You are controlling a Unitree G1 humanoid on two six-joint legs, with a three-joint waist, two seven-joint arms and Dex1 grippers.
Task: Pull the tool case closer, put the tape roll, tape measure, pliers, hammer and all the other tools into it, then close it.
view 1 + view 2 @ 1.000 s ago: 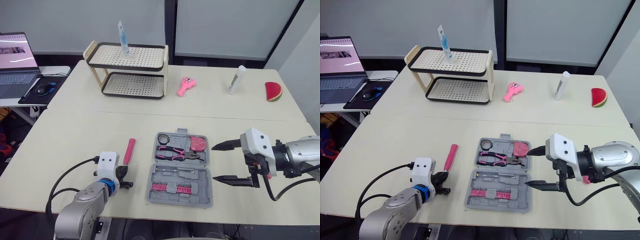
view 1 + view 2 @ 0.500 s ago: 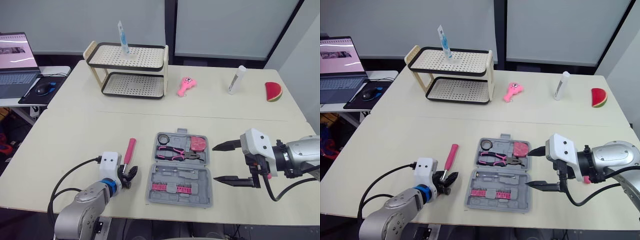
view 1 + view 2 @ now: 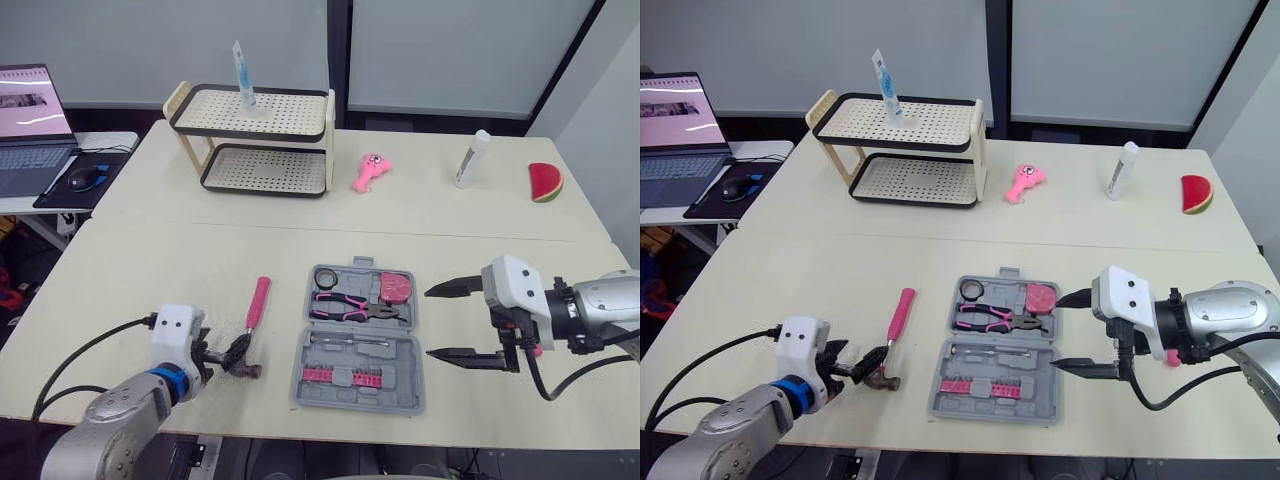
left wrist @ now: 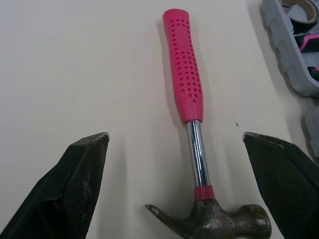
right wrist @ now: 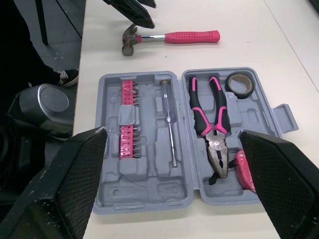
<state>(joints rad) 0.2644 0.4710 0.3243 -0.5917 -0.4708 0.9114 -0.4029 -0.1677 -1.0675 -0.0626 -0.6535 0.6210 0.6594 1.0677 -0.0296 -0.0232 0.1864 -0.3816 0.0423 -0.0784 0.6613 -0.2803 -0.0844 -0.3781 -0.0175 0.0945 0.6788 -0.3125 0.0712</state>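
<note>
While the right gripper [image 3: 430, 323] is hovering, jaws open, the hammer [image 3: 252, 320] is lying handle-away, head between the left gripper's [image 4: 174, 135] open jaws.

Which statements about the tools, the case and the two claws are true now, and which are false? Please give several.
The hammer lies inside the case. False: it lies on the table, left of the case.
The case is open. True.
The pliers are in the case. True.
The left claw is shut on the hammer. False: it is open, astride the hammer.
The right claw is open. True.
</note>
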